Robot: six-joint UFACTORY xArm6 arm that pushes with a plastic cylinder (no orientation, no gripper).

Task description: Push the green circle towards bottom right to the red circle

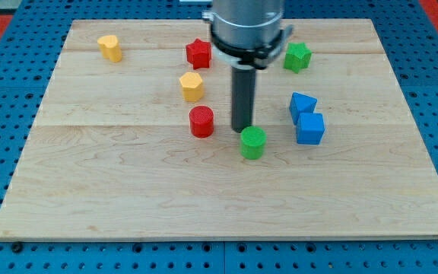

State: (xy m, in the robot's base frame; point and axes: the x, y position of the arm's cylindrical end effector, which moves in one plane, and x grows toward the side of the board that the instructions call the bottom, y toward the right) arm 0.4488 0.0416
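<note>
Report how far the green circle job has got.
Done: green circle already lies right of and slightly below the red circle, a small gap between them. In hand: my tip sits just above its upper-left edge. Left: perhaps a slight nudge nearer.

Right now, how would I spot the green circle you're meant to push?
Find the wooden board, then my tip near its middle. The green circle sits just below-right of it. Unlike the green star near the view's top, it is a round cylinder.

Board's bottom half lies open; blue blocks [306, 118] stand clear to green circle's [253, 142] right.
</note>
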